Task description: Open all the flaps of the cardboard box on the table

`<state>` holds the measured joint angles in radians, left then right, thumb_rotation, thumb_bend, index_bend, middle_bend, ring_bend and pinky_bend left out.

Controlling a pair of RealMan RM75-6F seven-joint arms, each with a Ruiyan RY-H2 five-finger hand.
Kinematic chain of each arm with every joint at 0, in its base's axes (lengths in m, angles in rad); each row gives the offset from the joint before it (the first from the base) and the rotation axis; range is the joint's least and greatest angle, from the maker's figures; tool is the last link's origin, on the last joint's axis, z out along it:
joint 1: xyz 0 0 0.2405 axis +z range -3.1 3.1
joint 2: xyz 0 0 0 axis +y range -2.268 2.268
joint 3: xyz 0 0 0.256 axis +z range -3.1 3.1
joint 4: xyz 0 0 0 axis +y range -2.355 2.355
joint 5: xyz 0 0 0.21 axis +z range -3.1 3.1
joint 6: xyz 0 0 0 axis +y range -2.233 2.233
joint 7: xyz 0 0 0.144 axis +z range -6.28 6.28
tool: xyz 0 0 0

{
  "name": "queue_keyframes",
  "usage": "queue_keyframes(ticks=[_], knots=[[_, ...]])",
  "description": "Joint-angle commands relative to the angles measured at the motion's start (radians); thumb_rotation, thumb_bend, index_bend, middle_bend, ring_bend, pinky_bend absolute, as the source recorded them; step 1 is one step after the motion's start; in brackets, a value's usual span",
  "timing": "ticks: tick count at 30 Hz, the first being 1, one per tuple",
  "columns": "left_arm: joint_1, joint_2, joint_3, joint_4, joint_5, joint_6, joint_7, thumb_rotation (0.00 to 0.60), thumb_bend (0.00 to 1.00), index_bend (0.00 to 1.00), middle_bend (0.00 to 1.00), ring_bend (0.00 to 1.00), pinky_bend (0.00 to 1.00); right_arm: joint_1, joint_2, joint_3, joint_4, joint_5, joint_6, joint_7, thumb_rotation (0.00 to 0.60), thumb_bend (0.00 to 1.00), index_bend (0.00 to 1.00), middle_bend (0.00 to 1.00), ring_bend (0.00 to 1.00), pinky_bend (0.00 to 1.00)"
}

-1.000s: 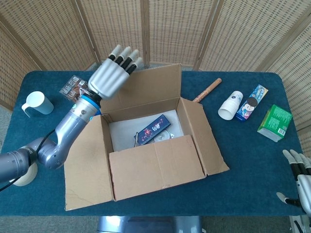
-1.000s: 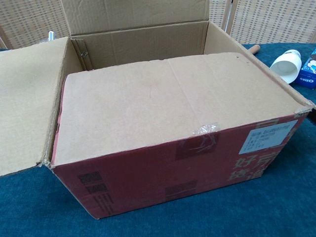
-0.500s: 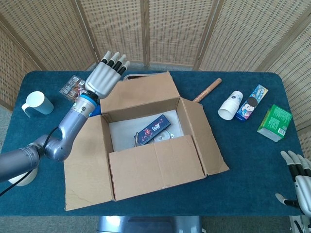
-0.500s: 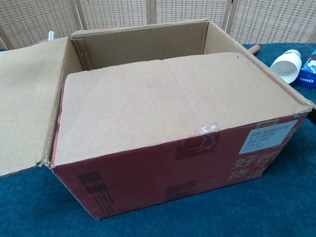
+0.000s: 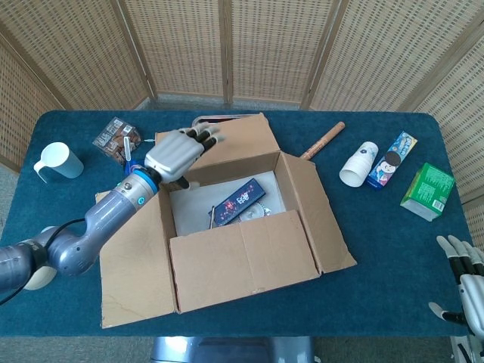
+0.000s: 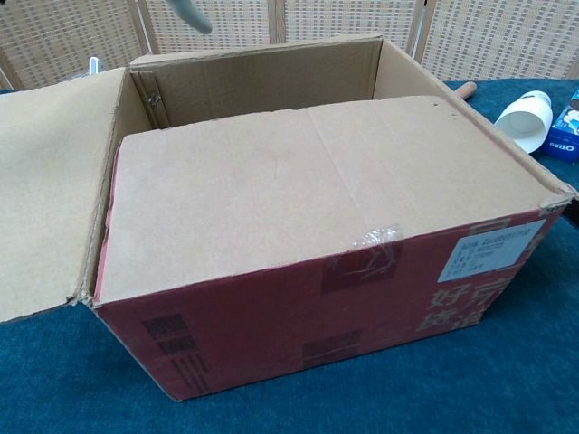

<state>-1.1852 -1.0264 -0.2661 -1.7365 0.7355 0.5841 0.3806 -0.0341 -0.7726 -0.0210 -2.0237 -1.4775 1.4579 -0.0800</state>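
Cardboard box [image 5: 234,227] at the middle of the table [image 5: 378,242], its side flaps folded outward and its near flap [image 6: 308,190] lying over the opening. My left hand [image 5: 175,155] moves above the far flap [image 5: 227,140], fingers extended, holding nothing. My right hand [image 5: 465,283], at the table's near right corner, is released with fingers apart.

A blue table [image 5: 363,249] carries the cardboard box [image 5: 242,261], mug [image 5: 59,161], paper cup [image 5: 358,163] and green carton [image 5: 427,190].
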Motion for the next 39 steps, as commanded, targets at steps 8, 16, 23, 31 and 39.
queue_keyframes(ticks=[8, 16, 23, 31, 39], knots=[[-0.133, 0.104, 0.011, -0.003, -0.21, -0.419, -0.326, 0.6, 0.28, 0.19, 0.17, 0.23, 0.49, 0.0, 0.001, -0.002, 0.0, -0.001, 0.0, 0.002, 0.6, 0.0, 0.0, 0.0, 0.0, 0.0], [-0.177, 0.076, 0.029, 0.034, -0.18, -0.485, -0.441, 0.6, 0.28, 0.23, 0.34, 0.38, 0.61, 0.003, 0.001, -0.004, 0.0, -0.003, -0.006, 0.001, 0.6, 0.0, 0.0, 0.0, 0.0, 0.0], [-0.215, 0.04, 0.063, 0.077, -0.168, -0.55, -0.544, 0.6, 0.27, 0.26, 0.39, 0.41, 0.68, 0.002, 0.002, -0.007, 0.0, -0.011, -0.005, 0.004, 0.6, 0.0, 0.0, 0.0, 0.0, 0.0], [-0.231, -0.004, 0.057, 0.129, -0.175, -0.67, -0.669, 0.598, 0.27, 0.25, 0.4, 0.41, 0.68, 0.001, 0.003, -0.008, 0.001, -0.016, -0.002, 0.01, 0.6, 0.0, 0.0, 0.0, 0.0, 0.0], [-0.148, -0.041, -0.083, 0.193, -0.193, -0.868, -0.727, 0.6, 0.27, 0.24, 0.44, 0.41, 0.71, -0.001, 0.002, -0.01, 0.002, -0.021, 0.002, 0.01, 0.6, 0.0, 0.0, 0.0, 0.0, 0.0]])
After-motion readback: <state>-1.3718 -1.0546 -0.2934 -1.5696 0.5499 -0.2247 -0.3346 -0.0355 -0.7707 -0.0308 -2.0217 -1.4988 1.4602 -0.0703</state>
